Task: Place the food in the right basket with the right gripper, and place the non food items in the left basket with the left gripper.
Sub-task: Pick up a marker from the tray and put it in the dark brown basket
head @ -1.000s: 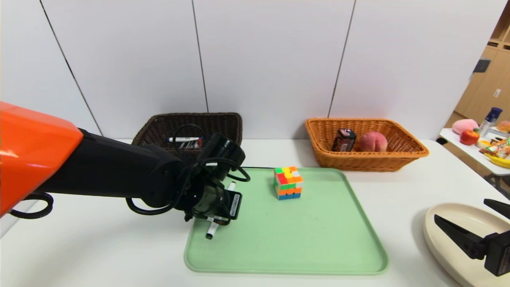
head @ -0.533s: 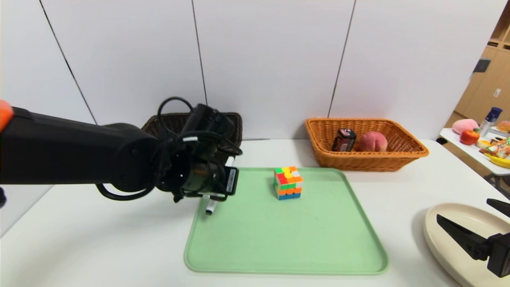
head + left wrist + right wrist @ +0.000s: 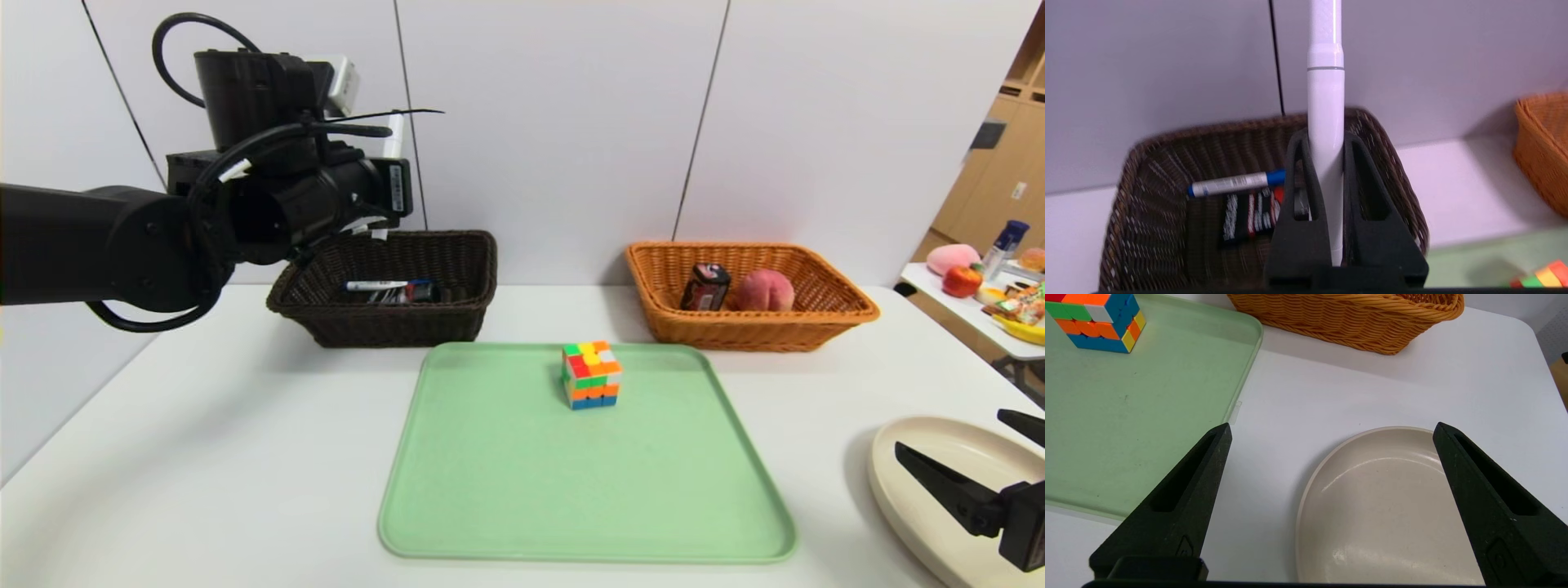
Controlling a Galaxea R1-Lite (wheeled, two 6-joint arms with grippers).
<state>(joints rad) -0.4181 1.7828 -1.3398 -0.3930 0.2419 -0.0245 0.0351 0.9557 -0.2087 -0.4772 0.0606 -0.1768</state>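
Nearest on the right, the right gripper (image 3: 1331, 433) is hovering low over a cream plate (image 3: 922, 457) at the near right corner of the white table (image 3: 204, 457), its fingers (image 3: 1180, 506) standing wide apart with nothing between them.

A light green tray (image 3: 571, 490) is lying in the middle of the table, and the puzzle cube (image 3: 590, 374) is sitting upright on its far half, well apart from both grippers; the cube (image 3: 1098, 320) is also showing at a corner of the right wrist view.

Beyond the tray, at the far left, the left basket (image 3: 384, 322) is resting on the table against the wall. Inside it a blue-capped marker (image 3: 1235, 183) is lying flat, and just beside it a black squeeze tube (image 3: 1249, 216) with white print is lying on the basket floor.

The left gripper (image 3: 1325, 141) is hanging above the left basket, high over its near left part, with its fingers (image 3: 1302, 196) clamped on a white marker (image 3: 1325, 122) that is sticking out past the fingertips toward the wall; its cap end is not showing.

At the far right the right basket (image 3: 751, 327) is standing on the table, holding the dark container (image 3: 704, 286) on its left side and the peach (image 3: 765, 291) just beside it on the right.
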